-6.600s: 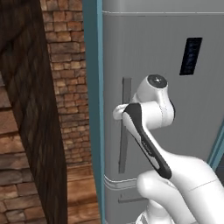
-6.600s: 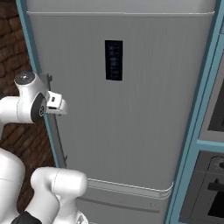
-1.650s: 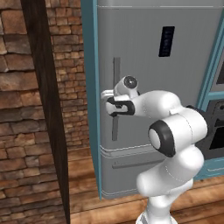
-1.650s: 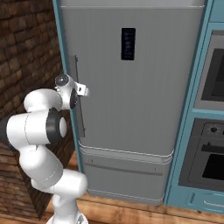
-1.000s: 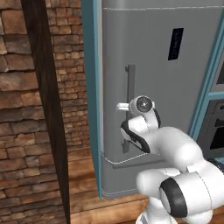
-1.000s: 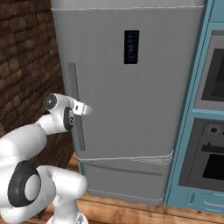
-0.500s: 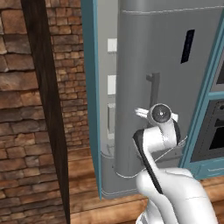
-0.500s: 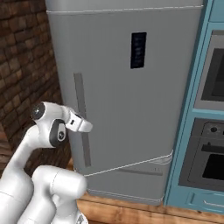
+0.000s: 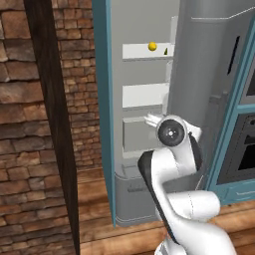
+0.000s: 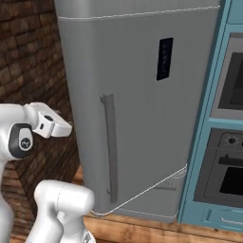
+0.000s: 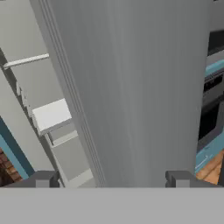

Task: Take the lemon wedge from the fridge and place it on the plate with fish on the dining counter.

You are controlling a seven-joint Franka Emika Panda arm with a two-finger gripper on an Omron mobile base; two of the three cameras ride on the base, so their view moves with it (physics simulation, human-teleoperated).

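Our two-finger dark-tipped claw stands with its fingers spread wide apart and nothing between them; in the hand view the two tips sit at about seven and five o'clock with the broad grey face of the fridge door straight ahead. A second ago those fingers were pinched on the long vertical grey handle, and the tall grey cabinet fridge was only beginning to open; now the grip is let go and the door is swung partly out, so that the white shelves and the drawer front show beside its edge. We take this to mean the opening step is not yet done, and swinging the door further open is what comes next. In the left base view the white wrist sits at the door's free edge, and the tiny bright yellow lemon wedge lies on the top white shelf, up at about eleven o'clock from the wrist and well apart from it, deeper inside the cabinet. A small darker thing stands just beside it at its three o'clock, though it is too small for us to name. In our judgement the claw must go round the door edge and rise to that top shelf, and since the wedge is far smaller than the claw, the closing will need care.
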